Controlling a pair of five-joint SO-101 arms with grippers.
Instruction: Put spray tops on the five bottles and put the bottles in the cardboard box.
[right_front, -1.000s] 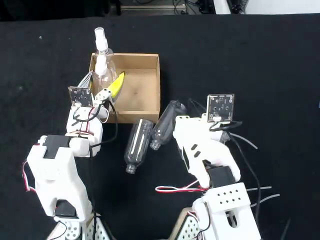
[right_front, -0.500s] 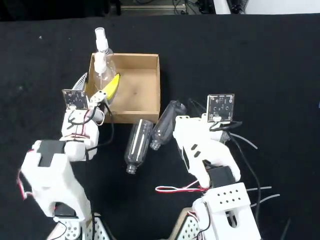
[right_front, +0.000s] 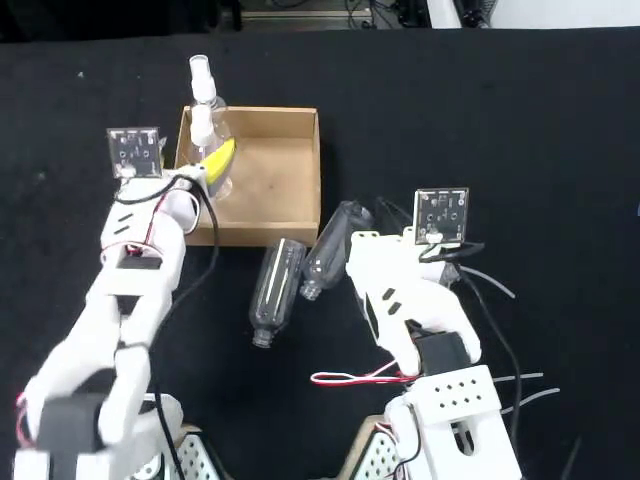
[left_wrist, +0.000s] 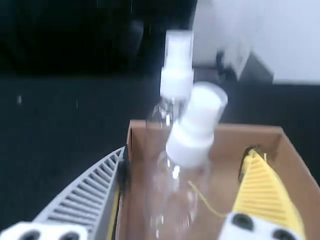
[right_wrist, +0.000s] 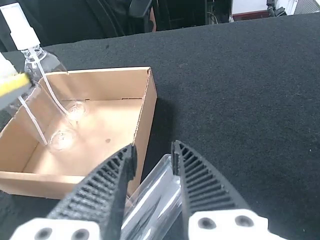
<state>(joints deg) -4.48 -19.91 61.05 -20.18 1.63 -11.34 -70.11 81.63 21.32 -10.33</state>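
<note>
Two clear bottles with white spray tops stand at the cardboard box's (right_front: 290, 200) far left corner, the far bottle (right_front: 202, 78) (left_wrist: 176, 70) and the near bottle (right_front: 206, 135) (left_wrist: 192, 130). My left gripper (right_front: 207, 165) (left_wrist: 185, 152) is open, its grey and yellow fingers either side of the near bottle with gaps showing. A capless clear bottle (right_front: 330, 250) (right_wrist: 152, 202) lies beside the box's near right corner, and my right gripper (right_front: 350, 218) (right_wrist: 152, 150) is partly open above it. Another capless bottle (right_front: 275, 290) lies on the black table just left of it.
Inside the right wrist view the box's floor (right_wrist: 100, 125) is bare apart from the two bottle bases. Thin pale tubes (right_front: 528, 378) stick out beside the right arm's base. Black table stretches open to the far right.
My left arm has stretched away from its base toward the box's far left corner, carrying the gripper farther along the near capped bottle. The right arm and both lying bottles are unmoved.
</note>
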